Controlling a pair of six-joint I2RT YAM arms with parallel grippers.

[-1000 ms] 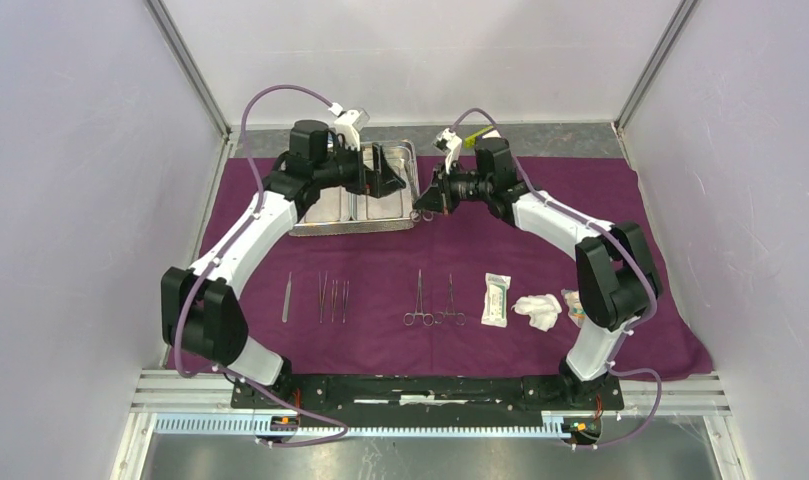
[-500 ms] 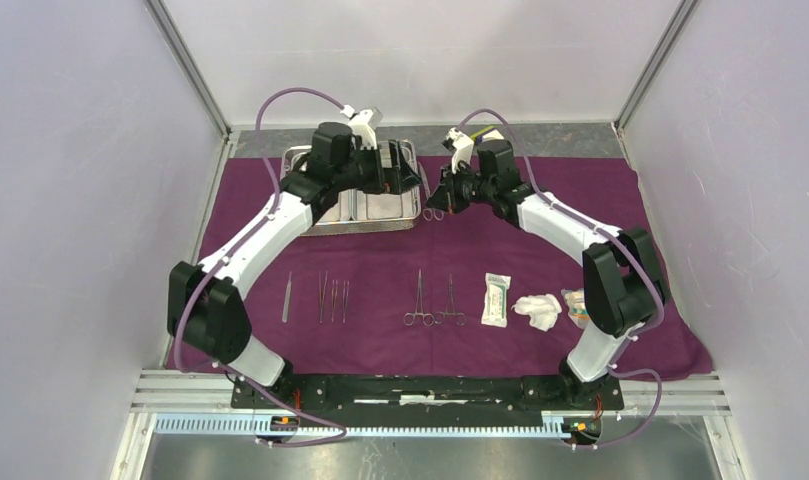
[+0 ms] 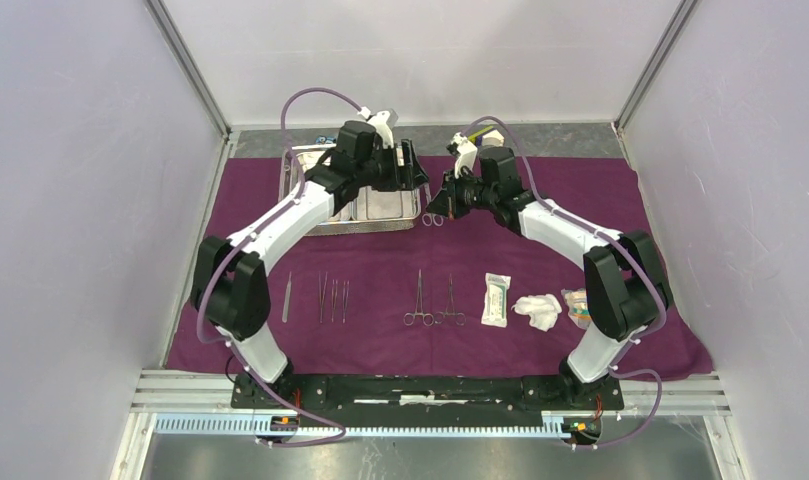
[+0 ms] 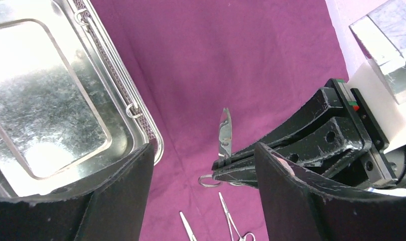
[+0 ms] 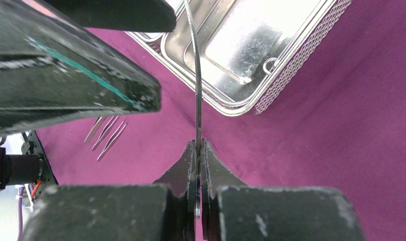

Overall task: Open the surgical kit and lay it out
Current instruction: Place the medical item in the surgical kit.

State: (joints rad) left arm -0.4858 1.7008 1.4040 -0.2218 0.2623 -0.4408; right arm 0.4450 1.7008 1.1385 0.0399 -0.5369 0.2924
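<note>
Right pincer (image 5: 197,145), clamped on a ring-handled instrument (image 4: 225,131), holds it off the purple cloth (image 3: 540,250), just right of the steel tray (image 4: 140,120) near the cloth's far edge. Left pincer (image 4: 203,150), jaws apart, nears the blade, apparently to receive it. Laid-out forceps (image 3: 418,300) lie toward the near edge.

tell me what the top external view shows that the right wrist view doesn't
Only top external: the white packet, white gauze and ring-handled forceps laid in a row. Only right wrist: the right hand pinched shut on a thin metal instrument, seen edge-on. Both: the steel tray, the purple cloth and the slim tweezers.
</note>
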